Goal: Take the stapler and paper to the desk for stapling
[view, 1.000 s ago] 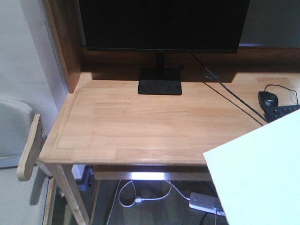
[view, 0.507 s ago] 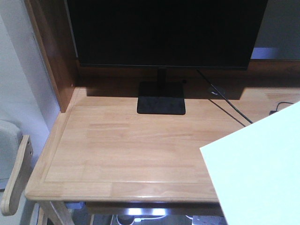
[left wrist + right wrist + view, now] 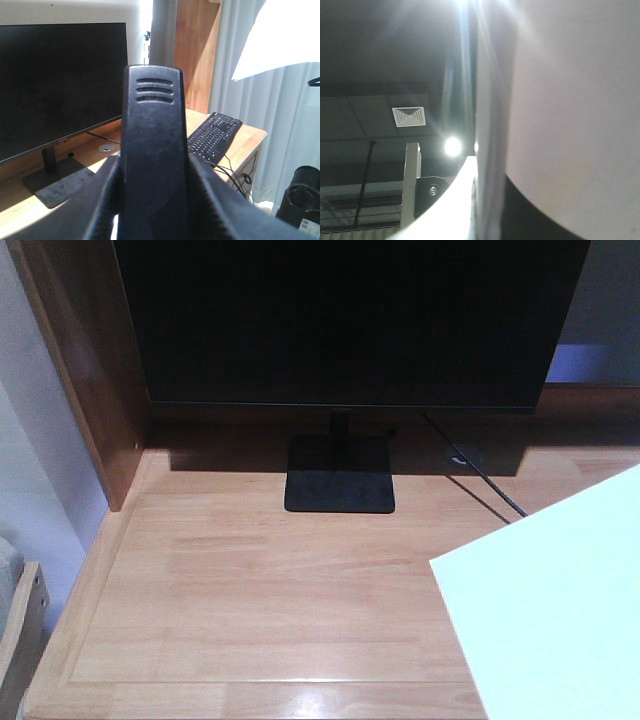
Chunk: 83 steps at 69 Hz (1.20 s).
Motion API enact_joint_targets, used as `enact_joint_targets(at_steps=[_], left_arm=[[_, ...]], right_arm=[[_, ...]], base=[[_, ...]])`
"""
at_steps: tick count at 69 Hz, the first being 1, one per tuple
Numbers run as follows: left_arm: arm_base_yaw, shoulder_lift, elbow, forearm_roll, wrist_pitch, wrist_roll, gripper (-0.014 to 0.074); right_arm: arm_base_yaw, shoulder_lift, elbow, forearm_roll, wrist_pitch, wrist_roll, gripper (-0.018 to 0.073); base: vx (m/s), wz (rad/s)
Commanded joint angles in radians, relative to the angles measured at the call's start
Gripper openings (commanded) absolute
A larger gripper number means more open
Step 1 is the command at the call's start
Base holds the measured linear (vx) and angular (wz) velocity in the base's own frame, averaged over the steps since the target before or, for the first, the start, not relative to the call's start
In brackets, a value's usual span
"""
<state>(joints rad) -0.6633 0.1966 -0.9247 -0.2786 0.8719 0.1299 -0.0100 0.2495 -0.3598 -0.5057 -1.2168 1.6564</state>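
A pale wooden table (image 3: 250, 590) carries a dark monitor (image 3: 340, 320) at its back. The left pincer (image 3: 155, 197) is clamped on the black stapler (image 3: 152, 150), which stands upright between its pads, in the air near the table. The white paper (image 3: 550, 610) hangs over the table's front right part. The right pincer is hidden behind it, so I cannot tell its grip. Likely held at one edge, the sheet could sag, catch the table's rim and crease, or slip free.
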Motion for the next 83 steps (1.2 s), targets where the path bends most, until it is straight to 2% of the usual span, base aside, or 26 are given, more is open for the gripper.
enact_joint_targets(at_steps=[1,83], left_arm=[[-0.002,0.018,-0.025,-0.021,-0.118,0.000,-0.0006],[-0.002,0.018,-0.025,-0.021,-0.118,0.000,-0.0006]], right_arm=[[-0.004,0.013,-0.030,0.021,-0.114,-0.006,-0.0006],[-0.004,0.013,-0.030,0.021,-0.114,-0.006,-0.0006]], base=[[0.09,-0.02],[0.03,0.00]])
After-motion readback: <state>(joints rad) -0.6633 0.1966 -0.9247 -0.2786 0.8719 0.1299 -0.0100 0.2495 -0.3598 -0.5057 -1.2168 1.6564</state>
